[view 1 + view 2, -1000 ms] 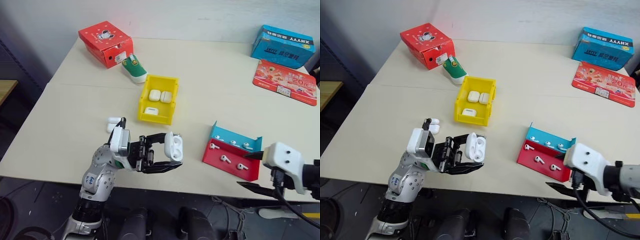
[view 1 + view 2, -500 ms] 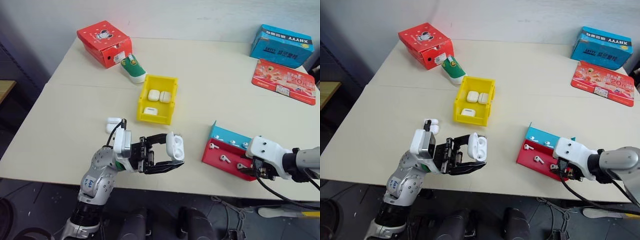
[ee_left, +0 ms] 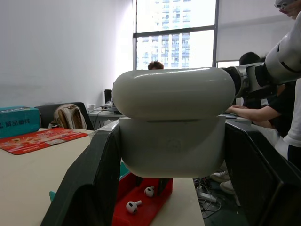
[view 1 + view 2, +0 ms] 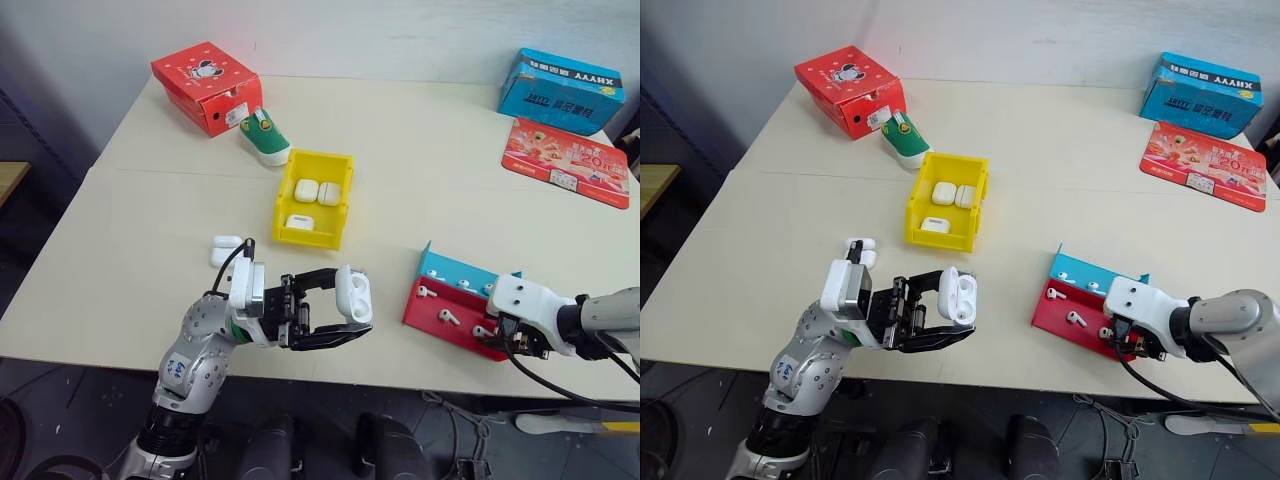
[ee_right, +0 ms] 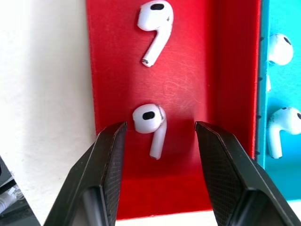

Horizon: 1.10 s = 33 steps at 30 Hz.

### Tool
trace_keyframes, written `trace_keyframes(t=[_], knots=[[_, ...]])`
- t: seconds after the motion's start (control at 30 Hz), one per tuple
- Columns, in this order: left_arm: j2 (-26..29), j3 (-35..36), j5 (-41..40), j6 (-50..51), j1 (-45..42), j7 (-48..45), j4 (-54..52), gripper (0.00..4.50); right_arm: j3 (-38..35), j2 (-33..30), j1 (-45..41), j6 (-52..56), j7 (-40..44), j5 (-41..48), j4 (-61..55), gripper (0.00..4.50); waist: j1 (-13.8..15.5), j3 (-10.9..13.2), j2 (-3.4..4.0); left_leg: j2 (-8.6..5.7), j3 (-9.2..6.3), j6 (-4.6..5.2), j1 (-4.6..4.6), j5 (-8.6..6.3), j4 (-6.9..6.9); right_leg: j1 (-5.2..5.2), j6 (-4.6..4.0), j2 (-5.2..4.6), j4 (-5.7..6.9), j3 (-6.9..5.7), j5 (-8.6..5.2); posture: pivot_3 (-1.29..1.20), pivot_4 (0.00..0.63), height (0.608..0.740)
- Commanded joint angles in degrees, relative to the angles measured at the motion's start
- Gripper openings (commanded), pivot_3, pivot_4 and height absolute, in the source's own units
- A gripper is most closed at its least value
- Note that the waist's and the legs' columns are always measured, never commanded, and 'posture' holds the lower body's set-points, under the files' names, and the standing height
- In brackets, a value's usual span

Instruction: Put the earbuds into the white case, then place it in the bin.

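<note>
Right gripper (image 5: 157,136) is now sitting low over the red-and-blue tray (image 4: 440,295) near the table's front right corner; a second ago it was hanging off the front edge with its jaws much wider, so I'm reading this as the reach finishing and the pinch setting up. Its jaws are standing partly open, straddling one earbud (image 5: 149,123) on the red floor of the tray, a finger on either side, not touching it as far as I can tell. Nothing is held there yet. A second earbud (image 5: 154,19) is lying further along the same red section, and more are resting in the blue section beside it. Right forearm is coming in from the table's right side, wrist tipped steeply down at the tray. Left gripper (image 4: 345,315) is staying put near the front edge, left of centre, fingers pointing toward the tray and clamped tight on the white case (image 4: 352,295), one finger on each side of the body. Case lid is looking flipped up in the head views, so I'm judging it ready to take a bud. The bin (image 4: 290,190) is sitting mid-table behind the left hand with three more cases inside; two further cases are lying on the table just left of the left wrist. Next I'm expecting a gentle close on that bud, since it's small, glossy and likely to skid.
</note>
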Motion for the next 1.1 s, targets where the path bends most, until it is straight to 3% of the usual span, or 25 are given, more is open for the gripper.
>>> trace_keyframes(t=[0.03,0.4,0.5,0.6,0.87,0.93,1.1], knots=[[0.2,0.1,-1.1,0.1,-0.1,0.1,-2.2,2.79,0.9,0.6,-1.3,1.6,0.3,-0.4,-0.9,2.32,0.0,0.0,0.0,0.0,0.0,0.0,0.0,0.0,0.0,0.0,0.0,0.0,0.0,0.0,0.0,0.0,0.15,0.74],[1.0,0.9,-1.2,0.7,0.0,0.3,-2.4,2.79,3.7,1.6,-3.3,5.1,-0.2,-0.9,-1.3,2.32,0.0,0.0,0.0,0.01,0.0,-0.01,0.01,0.0,0.0,0.01,0.0,0.0,0.0,0.0,0.0,0.0,0.15,0.74],[1.1,1.0,-1.2,0.7,0.0,0.3,-2.5,2.79,3.9,1.7,-3.6,5.5,-0.1,-1.0,-1.2,1.72,0.0,0.0,0.0,0.01,0.0,-0.01,0.01,-0.01,0.0,0.01,0.0,0.0,0.0,0.0,0.0,0.0,0.15,0.74],[1.2,1.1,-1.1,0.7,0.1,0.4,-2.6,2.79,4.0,1.8,-3.7,5.8,-0.1,-1.1,-1.1,0.75,0.0,0.0,0.0,0.01,0.0,-0.01,0.01,-0.01,0.01,0.02,0.0,0.0,0.0,0.0,0.0,0.0,0.15,0.74],[1.3,1.2,-1.1,0.4,0.1,0.1,-2.4,2.79,3.8,1.5,-4.0,5.9,0.4,-1.1,-0.9,0.75,0.0,0.0,0.0,0.01,0.0,-0.01,0.01,-0.01,0.01,0.01,0.0,0.0,0.0,0.0,0.0,0.0,0.15,0.74],[1.1,1.3,-1.5,0.2,-0.1,-0.3,-2.2,2.79,3.5,1.6,-4.0,5.8,0.4,-1.0,-0.8,0.55,0.0,0.0,0.0,0.01,0.0,-0.01,0.01,-0.01,0.01,0.01,0.0,0.0,0.0,0.0,0.0,0.0,0.15,0.74],[0.9,2.1,-3.1,0.7,-1.5,-1.1,-1.6,2.79,-4.1,1.9,-4.7,5.9,1.3,2.4,0.9,0.5,0.0,0.0,0.0,0.0,0.0,-0.01,0.0,-0.01,0.01,0.01,0.0,0.0,0.0,0.0,0.0,0.0,0.15,0.74]])
